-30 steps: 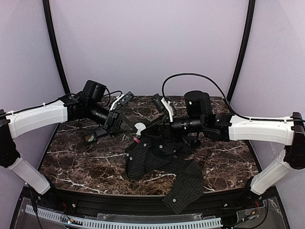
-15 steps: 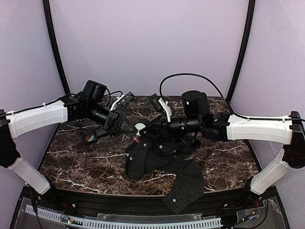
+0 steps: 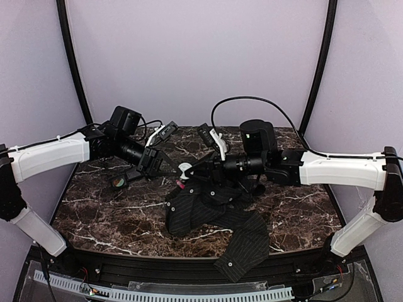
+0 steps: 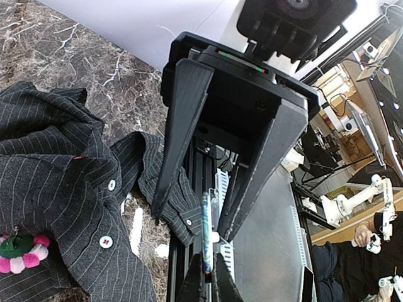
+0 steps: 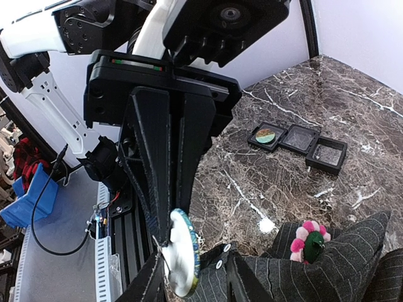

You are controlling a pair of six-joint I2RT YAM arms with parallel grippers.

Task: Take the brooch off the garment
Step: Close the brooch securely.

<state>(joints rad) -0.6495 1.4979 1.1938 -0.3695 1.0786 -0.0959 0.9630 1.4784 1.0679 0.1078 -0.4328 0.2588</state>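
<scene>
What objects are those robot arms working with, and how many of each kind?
Black pinstriped shirt: 1
Pink flower brooch: 1
Small black square trays: 3
Round white disc, held up: 1
Round coloured disc in one tray: 1
Total: 7

a dark marbled table [image 3: 94, 214] carries a crumpled pinstriped shirt [image 3: 208, 207] and three small black trays [image 5: 297, 139].

Shirt [image 3: 208, 206] lying centre of the table [image 3: 101, 220], brooch [image 5: 307, 243] on the shirt's far-left edge, trays [image 5: 297, 143] further left.
</scene>
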